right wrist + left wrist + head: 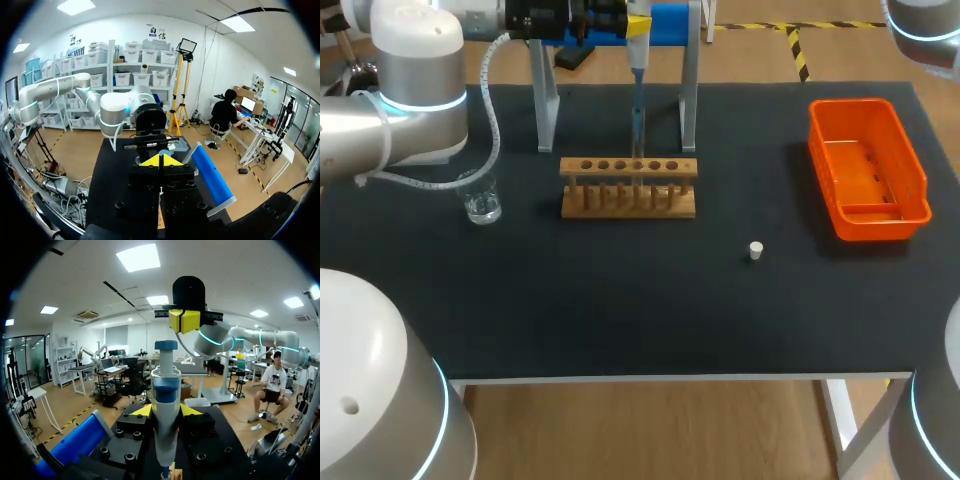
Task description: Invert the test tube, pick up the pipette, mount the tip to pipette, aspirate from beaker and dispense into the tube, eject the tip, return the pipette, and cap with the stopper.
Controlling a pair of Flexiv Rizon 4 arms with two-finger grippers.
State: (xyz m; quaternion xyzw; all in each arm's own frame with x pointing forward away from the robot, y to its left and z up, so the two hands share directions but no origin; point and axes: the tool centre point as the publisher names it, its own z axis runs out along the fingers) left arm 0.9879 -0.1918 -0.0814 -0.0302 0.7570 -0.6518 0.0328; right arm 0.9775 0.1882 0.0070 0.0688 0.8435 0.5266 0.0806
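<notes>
Our left gripper (166, 411) is clamped on the pipette (165, 387), holding it upright over the wooden rack (628, 188) near the table's (620, 320) back edge. Our right gripper (160, 161) is closed and empty. We judge that dispensing is in hand, with ejecting, returning and capping left. The stopper (755, 250) lies mid-table and the beaker (480, 200) is toward the left edge. We can't make out the tube.

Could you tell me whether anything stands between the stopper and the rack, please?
On the table nothing visible does between the stopper and the rack. Above the rack, however, the pipette hangs down to its holes.
</notes>
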